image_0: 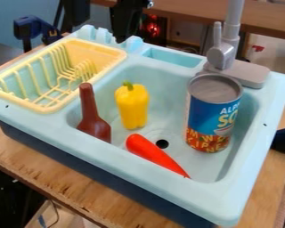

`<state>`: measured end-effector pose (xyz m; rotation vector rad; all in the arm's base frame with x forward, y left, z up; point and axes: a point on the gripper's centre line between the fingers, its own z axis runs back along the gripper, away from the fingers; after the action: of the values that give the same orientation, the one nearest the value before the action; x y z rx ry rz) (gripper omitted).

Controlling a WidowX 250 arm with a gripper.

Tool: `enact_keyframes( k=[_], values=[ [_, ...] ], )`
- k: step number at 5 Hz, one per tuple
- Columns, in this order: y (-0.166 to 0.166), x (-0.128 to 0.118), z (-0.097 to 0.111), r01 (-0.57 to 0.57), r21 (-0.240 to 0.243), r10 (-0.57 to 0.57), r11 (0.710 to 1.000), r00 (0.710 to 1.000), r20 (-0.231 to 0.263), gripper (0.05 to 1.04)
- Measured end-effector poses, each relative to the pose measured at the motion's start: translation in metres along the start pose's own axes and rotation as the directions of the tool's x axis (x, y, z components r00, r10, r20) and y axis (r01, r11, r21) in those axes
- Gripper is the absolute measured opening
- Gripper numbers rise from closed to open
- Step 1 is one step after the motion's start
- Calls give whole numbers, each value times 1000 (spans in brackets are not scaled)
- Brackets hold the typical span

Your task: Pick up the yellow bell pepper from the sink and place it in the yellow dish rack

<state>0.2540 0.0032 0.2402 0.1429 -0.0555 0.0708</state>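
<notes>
The black gripper [124, 22] hangs at the top of the view, above the sink's back edge between the dish rack and the small back compartment, touching none of the toys. In the light blue sink basin [163, 80], a yellow pepper [132, 106] stands upright, the toy nearest the gripper. Left of it a brown bottle [92, 113] leans against the basin's left side. A red-orange carrot [154, 153] lies at the front, beside the black drain hole. At the right stands a tall blue and red can [211, 116].
A yellow dish rack [33, 107] is set into the sink's left side. The grey faucet [222, 51] rises at the back right, behind the can. A blue clamp [33, 27] shows at the upper left. The sink rests on a wooden table [61, 178].
</notes>
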Motion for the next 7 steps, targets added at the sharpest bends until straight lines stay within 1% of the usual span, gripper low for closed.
enact_keyframes(
  k=[1, 2, 3, 4, 5, 6, 7],
  values=[
    [-1, 0, -7, 4, 3, -4, 1000, 1000, -29, 1002],
    [-4, 7, -17, 16, -3, -16, 1000, 1000, 6, 1002],
    [-10, 14, -30, 39, -27, -37, 999, 998, 52, 1002],
    [-17, 24, -47, 62, -50, -61, 997, 998, 31, 1002],
    [-25, 30, -62, 85, -72, -86, 994, 996, -8, 1002],
    [-23, 37, -71, 73, -81, -75, 994, 997, -23, 1002],
    [-23, 42, -81, 60, -79, -64, 995, 997, -50, 1002]
  ],
)
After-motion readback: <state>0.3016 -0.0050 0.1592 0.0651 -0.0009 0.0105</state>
